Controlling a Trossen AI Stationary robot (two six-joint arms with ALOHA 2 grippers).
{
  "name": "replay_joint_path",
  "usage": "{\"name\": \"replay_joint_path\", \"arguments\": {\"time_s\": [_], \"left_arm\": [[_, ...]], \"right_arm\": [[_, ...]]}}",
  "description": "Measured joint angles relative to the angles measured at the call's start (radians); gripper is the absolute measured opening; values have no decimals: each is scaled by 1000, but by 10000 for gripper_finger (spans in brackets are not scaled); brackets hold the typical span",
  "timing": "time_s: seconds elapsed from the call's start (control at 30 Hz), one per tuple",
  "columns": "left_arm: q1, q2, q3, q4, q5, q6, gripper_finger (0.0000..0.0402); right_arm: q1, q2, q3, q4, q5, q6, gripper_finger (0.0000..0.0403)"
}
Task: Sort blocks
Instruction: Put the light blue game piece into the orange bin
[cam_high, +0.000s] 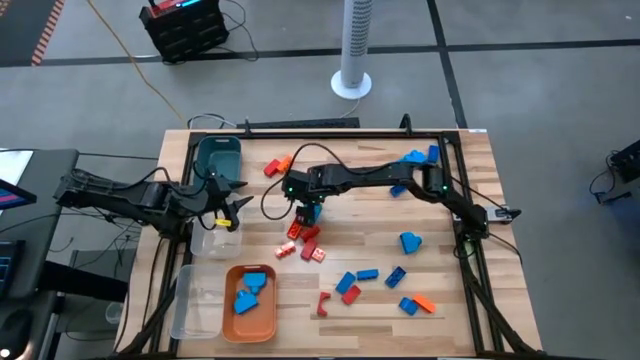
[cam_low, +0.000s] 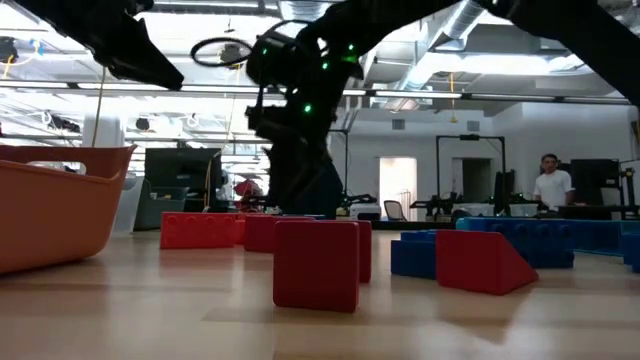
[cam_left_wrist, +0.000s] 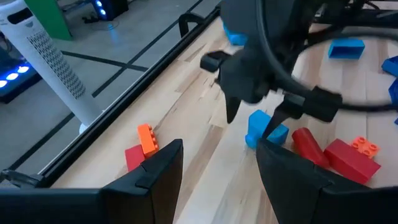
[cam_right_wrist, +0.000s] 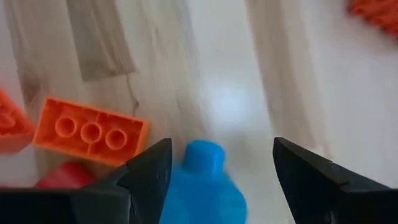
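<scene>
My right gripper (cam_high: 308, 212) stands at the centre of the high view, fingers spread wide around a light blue block (cam_right_wrist: 202, 183) without clamping it; the block sits between the fingers on the table (cam_high: 440, 330). Red blocks (cam_high: 303, 240) lie just below it. An orange block (cam_right_wrist: 91, 131) lies beside it. My left gripper (cam_high: 232, 207) hangs at centre left over the clear bin (cam_high: 205, 243), fingers parted, holding nothing. Blue blocks (cam_high: 250, 290) rest in the orange tray (cam_high: 250, 328), lower left.

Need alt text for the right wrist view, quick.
The right hand, open, hangs over a light blue block lying between its fingers on the wooden table. An orange three-stud block and red pieces lie beside it.
</scene>
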Motion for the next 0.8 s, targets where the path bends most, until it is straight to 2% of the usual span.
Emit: {"name": "replay_joint_path", "arguments": {"time_s": [0.37, 0.57, 0.8], "left_arm": [[0, 0, 0, -12, 0, -6, 199], [0, -1, 0, -18, 8, -6, 199], [0, -1, 0, -18, 9, -8, 199]], "right_arm": [[-23, 67, 0, -37, -46, 3, 285], [-20, 58, 1, -125, -43, -5, 285], [-10, 62, 1, -263, 20, -62, 285]]}}
